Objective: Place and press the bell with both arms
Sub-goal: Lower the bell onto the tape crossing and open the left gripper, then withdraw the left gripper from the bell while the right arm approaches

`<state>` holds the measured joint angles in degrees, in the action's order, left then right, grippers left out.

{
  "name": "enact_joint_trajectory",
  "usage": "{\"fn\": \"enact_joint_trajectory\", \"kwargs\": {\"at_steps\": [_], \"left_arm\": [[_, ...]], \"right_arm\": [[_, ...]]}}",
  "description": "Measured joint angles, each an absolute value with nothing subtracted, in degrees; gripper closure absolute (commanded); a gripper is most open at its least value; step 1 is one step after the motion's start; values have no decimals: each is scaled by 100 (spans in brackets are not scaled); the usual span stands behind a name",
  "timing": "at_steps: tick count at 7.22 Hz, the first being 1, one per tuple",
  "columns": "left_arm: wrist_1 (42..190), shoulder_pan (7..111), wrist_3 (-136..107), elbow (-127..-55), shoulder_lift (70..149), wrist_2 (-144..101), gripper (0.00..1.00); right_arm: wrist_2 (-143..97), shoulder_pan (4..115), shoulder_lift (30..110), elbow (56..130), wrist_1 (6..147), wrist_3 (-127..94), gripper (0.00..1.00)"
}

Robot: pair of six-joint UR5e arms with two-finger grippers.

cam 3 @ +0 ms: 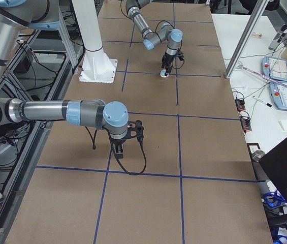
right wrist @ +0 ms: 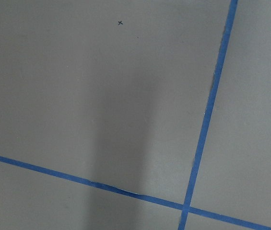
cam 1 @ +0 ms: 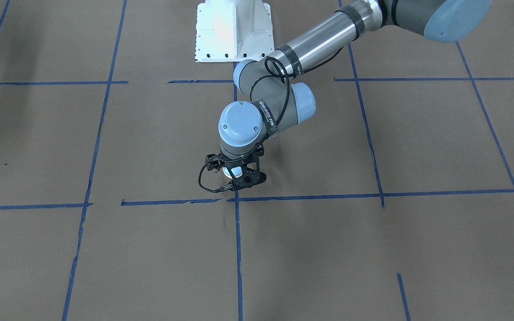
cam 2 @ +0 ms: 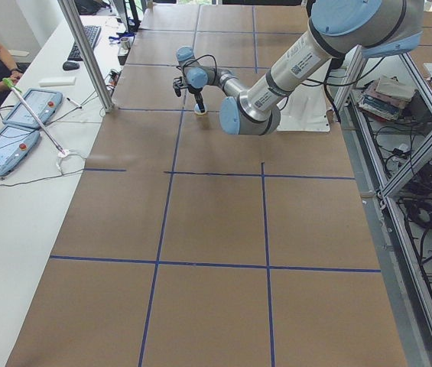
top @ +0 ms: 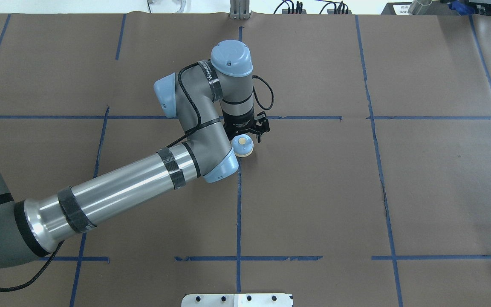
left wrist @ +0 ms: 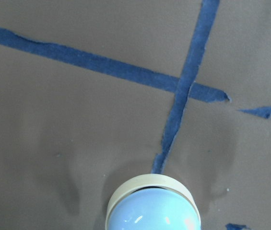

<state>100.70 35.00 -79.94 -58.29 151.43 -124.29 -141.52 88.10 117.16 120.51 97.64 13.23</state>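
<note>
Light-blue bell (top: 243,147) beside open fingers (cam 1: 249,179) of left gripper (cam 1: 237,177), right gripper (cam 3: 119,151) hanging apart, grip state unreadable

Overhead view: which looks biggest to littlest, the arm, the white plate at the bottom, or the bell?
Biggest: the left arm.
Middle: the white plate, though the picture's edge cuts it off.
Littlest: the bell.

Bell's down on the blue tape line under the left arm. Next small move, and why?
Probably lift the left pincer up: the bell looks set down on the tape line with the pincer open beside it, blocking the right arm from its button.
</note>
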Motion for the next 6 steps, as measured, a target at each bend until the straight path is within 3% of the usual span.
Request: {"fn": "enact_joint_trajectory", "kwargs": {"at_steps": [2, 6], "left_arm": [[9795, 3594, -8050, -6748, 14765, -12426, 0], [9352, 4007, -7719, -9843, 12538, -12410, 0]], "right_arm": [[-14160, 8688, 11647, 12126, 9387, 703, 0], [-14095, 6689, 10931, 12173, 6623, -4063, 0]]}}
